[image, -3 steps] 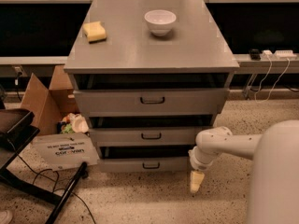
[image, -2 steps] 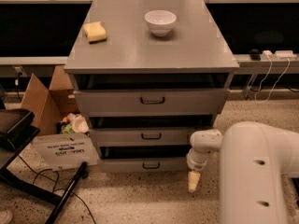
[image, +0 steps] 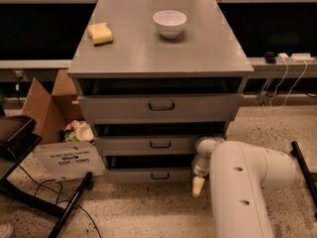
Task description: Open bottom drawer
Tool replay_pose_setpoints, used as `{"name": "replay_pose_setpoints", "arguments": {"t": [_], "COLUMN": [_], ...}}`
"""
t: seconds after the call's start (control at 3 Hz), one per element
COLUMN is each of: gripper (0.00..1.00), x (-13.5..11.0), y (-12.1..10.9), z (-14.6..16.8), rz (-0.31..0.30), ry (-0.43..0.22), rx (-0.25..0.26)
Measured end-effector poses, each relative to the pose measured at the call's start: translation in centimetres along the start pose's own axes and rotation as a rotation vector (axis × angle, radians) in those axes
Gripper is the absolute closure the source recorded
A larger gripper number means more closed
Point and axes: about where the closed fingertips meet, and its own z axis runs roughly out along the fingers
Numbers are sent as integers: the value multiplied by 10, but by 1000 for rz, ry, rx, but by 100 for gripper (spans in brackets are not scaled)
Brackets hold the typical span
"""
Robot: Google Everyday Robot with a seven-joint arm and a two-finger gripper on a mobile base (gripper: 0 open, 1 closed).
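Note:
The bottom drawer (image: 133,175) is the lowest, narrowest grey front of the three, with a small dark loop handle (image: 160,175) at its centre. It sits close to the floor, slightly out like the two above it. My gripper (image: 197,186) hangs just right of that drawer's front, near the floor, its cream tip pointing down. It is about a hand's width right of the handle and holds nothing that I can see. My white arm (image: 247,182) crosses the lower right and hides the drawer's right end.
The mid drawer (image: 148,145) and the top drawer (image: 158,107) sit above. A white bowl (image: 170,23) and a yellow sponge (image: 100,33) are on the cabinet top. A cardboard box (image: 42,108), a white sign (image: 67,160) and a black chair base (image: 29,197) stand at the left.
My arm has swung in and now reaches further left, baring floor at the far right. The gripper has shifted slightly left, staying low beside the bottom drawer. The drawers have not moved.

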Motion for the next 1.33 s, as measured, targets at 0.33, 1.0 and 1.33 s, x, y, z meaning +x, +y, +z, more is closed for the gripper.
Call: {"name": "replay_pose_setpoints", "arguments": {"t": [0.33, 1.0, 1.33], "gripper": [0, 46, 70], "x": [-16, -18, -19], "y": [-35, -28, -28], "z": [-4, 27, 23], "rz": [-14, 22, 22], "ry": [-30, -58, -58], "rx": [63, 24, 25]}}
